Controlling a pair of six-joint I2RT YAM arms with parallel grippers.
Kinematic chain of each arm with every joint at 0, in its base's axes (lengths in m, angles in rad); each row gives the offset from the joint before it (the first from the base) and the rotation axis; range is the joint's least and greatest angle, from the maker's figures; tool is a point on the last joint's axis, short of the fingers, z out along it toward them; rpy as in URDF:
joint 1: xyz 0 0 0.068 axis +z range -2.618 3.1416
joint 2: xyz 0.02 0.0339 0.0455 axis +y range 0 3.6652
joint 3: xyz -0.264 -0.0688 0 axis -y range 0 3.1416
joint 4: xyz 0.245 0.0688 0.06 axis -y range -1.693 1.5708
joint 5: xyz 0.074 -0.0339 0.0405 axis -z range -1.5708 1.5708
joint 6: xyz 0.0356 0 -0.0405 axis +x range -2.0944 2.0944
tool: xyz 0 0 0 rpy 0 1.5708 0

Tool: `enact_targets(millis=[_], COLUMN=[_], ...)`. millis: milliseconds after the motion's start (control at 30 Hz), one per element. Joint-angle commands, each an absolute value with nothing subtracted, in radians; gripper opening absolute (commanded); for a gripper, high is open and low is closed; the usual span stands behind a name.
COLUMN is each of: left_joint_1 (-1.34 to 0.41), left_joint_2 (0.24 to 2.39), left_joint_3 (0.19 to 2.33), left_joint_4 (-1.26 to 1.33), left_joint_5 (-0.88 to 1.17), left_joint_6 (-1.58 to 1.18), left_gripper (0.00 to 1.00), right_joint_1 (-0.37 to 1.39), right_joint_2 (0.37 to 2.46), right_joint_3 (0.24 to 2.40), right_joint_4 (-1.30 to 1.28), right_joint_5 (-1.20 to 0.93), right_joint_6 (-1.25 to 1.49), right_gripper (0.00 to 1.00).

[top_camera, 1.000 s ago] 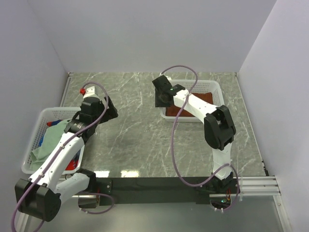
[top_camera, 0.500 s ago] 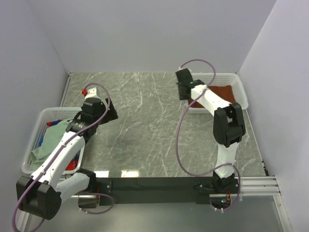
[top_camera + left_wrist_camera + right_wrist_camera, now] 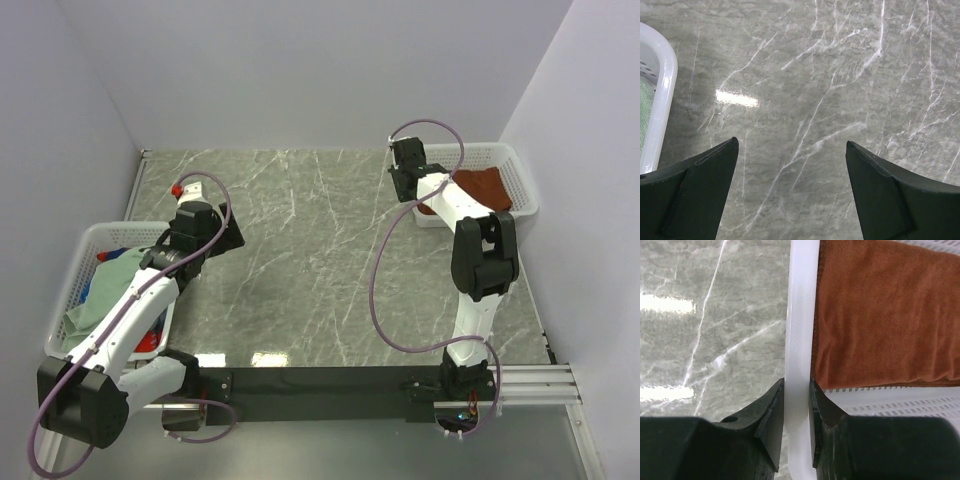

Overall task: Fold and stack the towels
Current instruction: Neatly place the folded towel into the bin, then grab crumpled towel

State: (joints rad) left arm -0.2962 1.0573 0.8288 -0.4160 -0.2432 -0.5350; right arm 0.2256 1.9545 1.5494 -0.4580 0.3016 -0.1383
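Gripping the rim of the right basket (image 3: 801, 315) with the right fingers (image 3: 771, 415); holding the left fingers (image 3: 700, 185) spread wide above bare table (image 3: 815, 100).

Pinching the white rim narrowly from both sides, one finger out over the marbled table, the other inside the basket, just beside the rust-brown towel (image 3: 880, 315) lying on the mesh floor. From above, placing that basket at the far right corner of the table, near the walls, with the rust-brown towel inside it. Touching nothing with the left fingers, close to but apart from the rim of the left basket (image 3: 75, 260) at the table's left edge. In that left basket, a crumpled mint-green towel (image 3: 105, 290) on top, with a bit of blue cloth (image 3: 110, 255) and red cloth (image 3: 150, 342) showing at its edges.
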Motion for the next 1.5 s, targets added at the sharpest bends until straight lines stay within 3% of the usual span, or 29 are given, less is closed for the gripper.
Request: enact_targets(millis=[0, 100, 133, 200, 233, 333, 500, 667, 867, 1067, 1167, 1267, 1300, 1467], left_joint_1=[-0.296, -0.296, -0.296, -0.296, -0.296, -0.296, -0.296, -0.267, -0.042, 0.064, 0.072, 0.084, 0.084, 0.084], left_joint_2=[1.055, 1.054, 1.054, 1.048, 1.045, 1.019, 1.025, 1.052, 1.120, 1.247, 1.310, 1.353, 1.361, 1.365], left_joint_3=[0.847, 0.845, 0.844, 0.844, 0.842, 0.833, 0.891, 0.976, 0.973, 0.979, 0.973, 0.954, 0.950, 0.963], left_joint_4=[-0.390, -0.387, -0.387, -0.382, -0.382, -0.371, -0.446, -0.627, -0.661, -0.641, -0.637, -0.629, -0.626, -0.623], left_joint_5=[-0.265, -0.262, -0.262, -0.267, -0.270, -0.299, -0.435, -0.615, -0.537, -0.548, -0.563, -0.558, -0.552, -0.538], left_joint_6=[-0.518, -0.518, -0.518, -0.520, -0.519, -0.522, -0.572, -0.675, -0.693, -0.724, -0.744, -0.752, -0.749, -0.735], left_gripper=[0.93, 0.93, 0.93, 0.93, 0.94, 0.94, 0.96, 0.99, 0.99, 0.89, 0.81, 0.65, 0.53, 0.22], right_joint_1=[0.210, 0.207, 0.207, 0.212, 0.213, 0.227, 0.259, 0.294, 0.325, 0.333, 0.333, 0.334, 0.333, 0.334], right_joint_2=[1.922, 1.917, 1.914, 1.888, 1.870, 1.772, 1.562, 1.309, 1.021, 0.878, 0.848, 0.819, 0.816, 0.799], right_joint_3=[1.551, 1.549, 1.554, 1.566, 1.566, 1.549, 1.526, 1.393, 1.130, 0.958, 0.911, 0.874, 0.870, 0.850], right_joint_4=[-0.410, -0.410, -0.417, -0.454, -0.460, -0.477, -0.525, -0.525, -0.394, -0.347, -0.350, -0.344, -0.345, -0.344], right_joint_5=[0.282, 0.288, 0.291, 0.261, 0.255, 0.235, 0.183, 0.094, -0.075, -0.130, -0.126, -0.120, -0.117, -0.127], right_joint_6=[-0.256, -0.271, -0.268, -0.240, -0.226, -0.172, -0.043, 0.116, 0.225, 0.250, 0.239, 0.233, 0.232, 0.232], right_gripper=[0.00, 0.04, 0.17, 0.33, 0.47, 0.66, 0.80, 0.82, 0.82, 0.82, 0.82, 0.82, 0.82, 0.82])
